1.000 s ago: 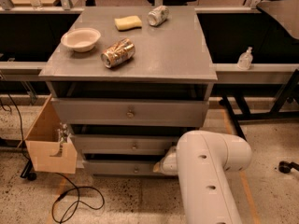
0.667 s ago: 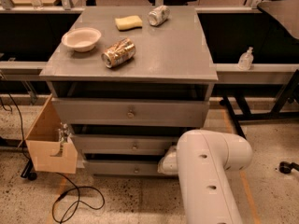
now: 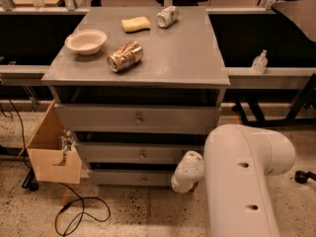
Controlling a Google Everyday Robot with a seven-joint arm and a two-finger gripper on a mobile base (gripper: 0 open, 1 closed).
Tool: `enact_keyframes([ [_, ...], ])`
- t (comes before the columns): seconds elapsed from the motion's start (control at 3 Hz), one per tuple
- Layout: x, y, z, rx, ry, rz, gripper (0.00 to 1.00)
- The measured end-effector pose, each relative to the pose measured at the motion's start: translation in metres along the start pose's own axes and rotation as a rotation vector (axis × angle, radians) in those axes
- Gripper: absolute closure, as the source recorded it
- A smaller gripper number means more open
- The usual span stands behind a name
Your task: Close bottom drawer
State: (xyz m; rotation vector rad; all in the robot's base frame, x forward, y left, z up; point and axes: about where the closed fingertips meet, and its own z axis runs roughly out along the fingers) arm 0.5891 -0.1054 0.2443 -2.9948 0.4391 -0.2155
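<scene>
The grey cabinet (image 3: 148,63) has three drawers. The bottom drawer (image 3: 123,177) is the lowest one, with a slim flat front and a small round knob (image 3: 144,180). Its front stands a little forward, with a dark gap above it. My gripper (image 3: 183,179) is at the end of the white arm (image 3: 242,181). It is low, at the right end of the bottom drawer's front. The rounded white wrist covers most of it. I cannot tell whether it touches the drawer.
On the cabinet top lie a white bowl (image 3: 86,41), a crushed can (image 3: 125,56), a yellow sponge (image 3: 136,23) and a silver can (image 3: 167,16). A cardboard box (image 3: 52,154) stands at the left, with a black cable (image 3: 81,216) on the floor. A small bottle (image 3: 259,62) stands on the right ledge.
The arm's wrist has shifted slightly to the right along the bottom drawer's front. The drawer front shows no clear movement.
</scene>
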Motion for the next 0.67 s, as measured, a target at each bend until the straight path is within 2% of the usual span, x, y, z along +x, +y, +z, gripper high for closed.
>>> enact_keyframes([
  [0.33,-0.021,0.009,-0.028,-0.013,-0.048,0.04,1.0],
  [0.67,-0.031,0.017,-0.049,-0.024,-0.065,0.067,1.0],
])
